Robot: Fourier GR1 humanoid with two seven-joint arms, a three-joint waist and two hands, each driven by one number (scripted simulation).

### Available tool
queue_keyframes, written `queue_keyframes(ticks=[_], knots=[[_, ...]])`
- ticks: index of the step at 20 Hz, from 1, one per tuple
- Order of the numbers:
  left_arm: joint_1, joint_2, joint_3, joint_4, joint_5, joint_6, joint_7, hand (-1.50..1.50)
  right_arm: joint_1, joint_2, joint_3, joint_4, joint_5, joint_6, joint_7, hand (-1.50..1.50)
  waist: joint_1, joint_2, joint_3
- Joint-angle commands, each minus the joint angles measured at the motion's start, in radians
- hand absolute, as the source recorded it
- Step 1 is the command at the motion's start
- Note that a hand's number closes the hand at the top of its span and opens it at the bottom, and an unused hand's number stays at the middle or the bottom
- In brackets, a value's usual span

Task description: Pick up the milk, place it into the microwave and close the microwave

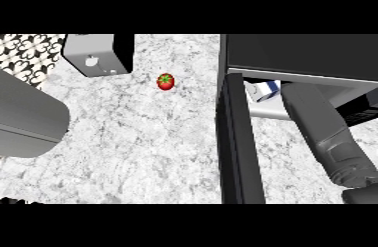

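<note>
**Milk carton sits inside the open microwave, right arm reaching in**

Here, looking steeply down from the head view, I see a pale speckled stone counter (140,141). On the right stands a dark microwave (295,53), and its door (240,141) is swung open, showing edge-on as a tall black slab running down the middle of the view. Just past the door's top end, inside the microwave's opening, I can make out the milk carton (262,90), white with a blue patch, lying on the light grey floor of the cavity. My right forearm (325,133) stretches in from the lower right, ending just beside the carton. The right hand itself is hidden within the opening, so I cannot tell whether its fingers are spread or closed, or whether they touch the carton.

A small red tomato (165,81) with a green top rests on the counter, well apart from the microwave. A grey toaster (96,53) stands at the upper left. A large grey rounded object stands at the left edge; the black tips of my left hand just show at the bottom left.
</note>
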Motion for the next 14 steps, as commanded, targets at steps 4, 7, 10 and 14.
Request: queue_keyframes(ticks=[4, 7, 10, 14], knots=[[-0.031, -0.037, -0.102, 0.052, -0.072, -0.044, -0.044, -1.50, 0.003, -0.064, -0.064, 0.042, -0.060, 0.181, -0.081, -1.50, -0.042, -0.029, -0.009], [-0.007, -0.020, -0.159, 0.026, -0.101, -0.074, -0.012, -1.50, 0.033, -0.083, -0.097, 0.042, -0.104, 0.346, -0.119, -1.50, -0.065, -0.039, -0.009], [-0.037, -0.018, -0.218, 0.074, -0.138, -0.096, 0.002, -1.50, 0.049, -0.059, -0.108, 0.051, -0.122, 0.453, -0.153, -1.50, -0.074, -0.040, -0.009], [-0.110, -0.009, -0.249, 0.153, -0.210, -0.118, -0.003, -1.50, 0.087, -0.053, -0.156, 0.047, -0.184, 0.589, -0.161, -1.50, -0.103, -0.052, -0.011]])
